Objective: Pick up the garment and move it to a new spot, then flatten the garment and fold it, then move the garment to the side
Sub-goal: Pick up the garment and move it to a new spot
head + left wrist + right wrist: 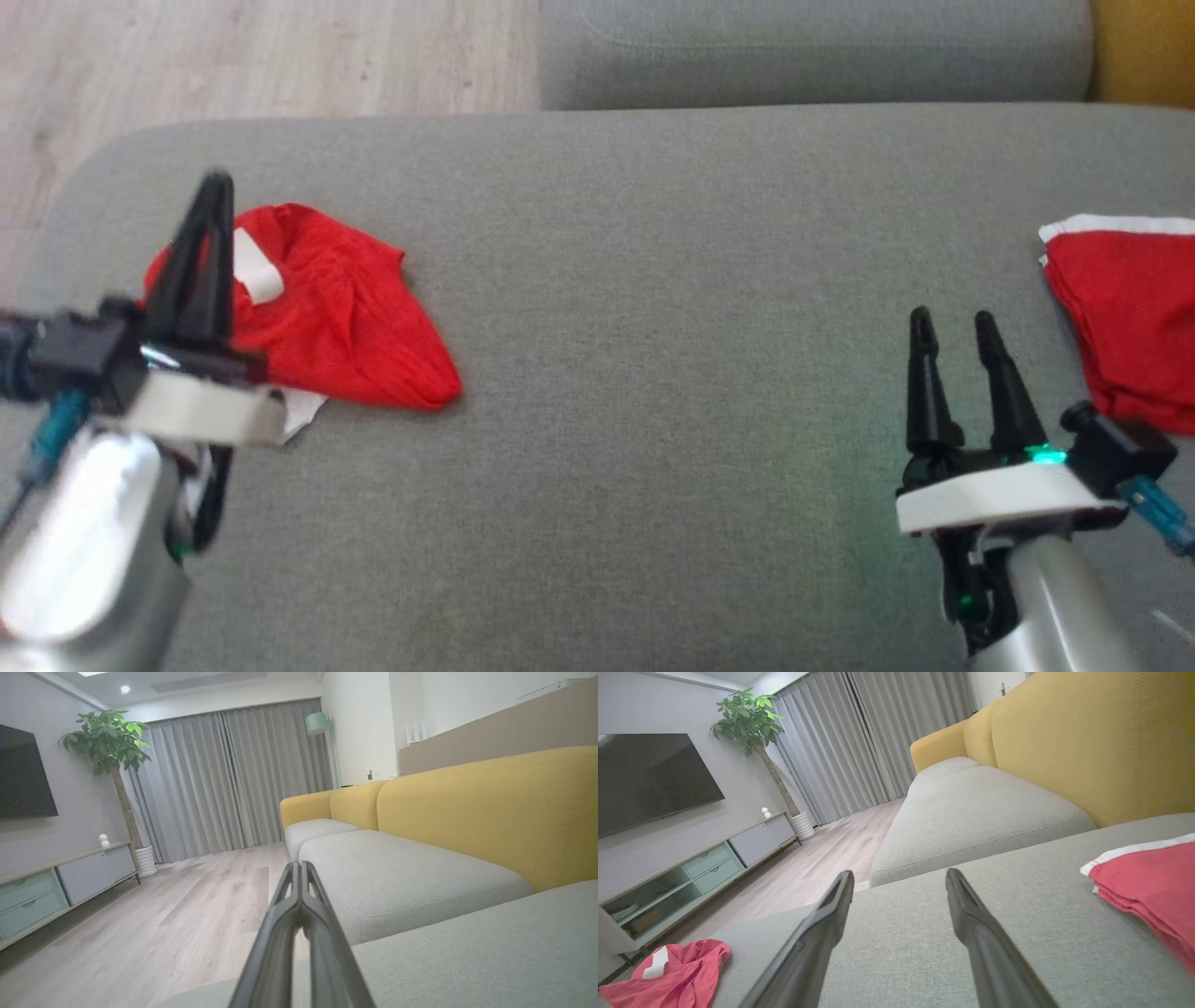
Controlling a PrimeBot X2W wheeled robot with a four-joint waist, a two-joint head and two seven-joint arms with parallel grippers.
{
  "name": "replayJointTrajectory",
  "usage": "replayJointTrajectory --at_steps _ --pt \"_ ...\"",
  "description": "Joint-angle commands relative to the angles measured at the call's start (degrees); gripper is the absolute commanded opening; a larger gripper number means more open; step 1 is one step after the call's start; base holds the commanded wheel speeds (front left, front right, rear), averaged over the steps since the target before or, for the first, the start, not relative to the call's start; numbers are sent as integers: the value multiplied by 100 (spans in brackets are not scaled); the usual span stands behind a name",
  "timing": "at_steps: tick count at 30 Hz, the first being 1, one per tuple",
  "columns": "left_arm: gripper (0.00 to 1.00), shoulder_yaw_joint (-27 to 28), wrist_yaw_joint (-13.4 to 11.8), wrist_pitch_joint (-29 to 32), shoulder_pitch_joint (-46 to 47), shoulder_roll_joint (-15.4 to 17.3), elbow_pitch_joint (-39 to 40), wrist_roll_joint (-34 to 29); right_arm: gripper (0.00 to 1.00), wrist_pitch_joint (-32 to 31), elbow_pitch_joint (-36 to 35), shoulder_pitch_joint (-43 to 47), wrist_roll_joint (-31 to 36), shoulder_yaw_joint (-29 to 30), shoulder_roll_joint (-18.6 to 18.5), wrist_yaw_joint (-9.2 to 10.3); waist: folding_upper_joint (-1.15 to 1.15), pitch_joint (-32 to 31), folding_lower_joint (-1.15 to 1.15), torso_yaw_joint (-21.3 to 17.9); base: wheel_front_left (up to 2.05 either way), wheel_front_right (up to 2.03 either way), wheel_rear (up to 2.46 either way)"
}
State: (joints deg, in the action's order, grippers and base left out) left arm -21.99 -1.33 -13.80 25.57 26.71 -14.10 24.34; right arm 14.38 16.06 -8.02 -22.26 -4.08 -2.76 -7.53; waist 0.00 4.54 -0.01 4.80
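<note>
A crumpled red garment (345, 308) with a white patch lies on the left part of the grey cushion (653, 280); it also shows at the lower left in the right wrist view (677, 975). My left gripper (217, 182) is raised above the garment's left edge, fingers pressed together, and the left wrist view shows no cloth between the left gripper's (299, 863) tips. My right gripper (952, 320) stands open over bare cushion at the lower right. In its own view the right gripper (899, 875) has nothing between its fingers.
A second red garment with white trim (1130, 317), folded, lies at the cushion's right edge (1148, 882). Another grey cushion (812, 47) sits beyond, with a yellow backrest (467, 812). Wooden floor (233, 56) lies past the cushion's rounded far-left corner.
</note>
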Motion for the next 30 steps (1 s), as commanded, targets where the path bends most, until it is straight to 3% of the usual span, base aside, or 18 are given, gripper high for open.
replayJointTrajectory --at_steps 1,6,10,11,12,19,30 --pt "0 339 -136 5 -15 176 295 84 100 62 -193 -44 6 -207 -11 4 0 -89 1 72 0 0 0" --pt "0 393 -495 -36 -948 -237 659 395 100 62 -194 147 52 -359 -11 4 0 -276 1 244 0 0 0" --pt "2 378 -643 -88 -1625 -622 741 541 100 62 -188 298 103 -514 -11 4 0 -406 1 389 0 0 0" --pt "58 378 -663 -96 -1761 -711 739 566 100 62 -188 336 118 -555 -11 4 0 -432 1 417 0 0 0" --pt "100 376 -677 -103 -1879 -800 735 579 100 62 -187 375 129 -585 -11 4 0 -463 1 450 0 0 0" --pt "100 492 -623 -117 -2299 -1190 778 415 100 62 -170 550 119 -659 -11 4 0 -620 1 572 0 0 0" --pt "100 761 -437 -78 -2232 -1179 605 186 100 62 -242 474 49 -753 -11 4 0 -387 1 497 0 0 0"
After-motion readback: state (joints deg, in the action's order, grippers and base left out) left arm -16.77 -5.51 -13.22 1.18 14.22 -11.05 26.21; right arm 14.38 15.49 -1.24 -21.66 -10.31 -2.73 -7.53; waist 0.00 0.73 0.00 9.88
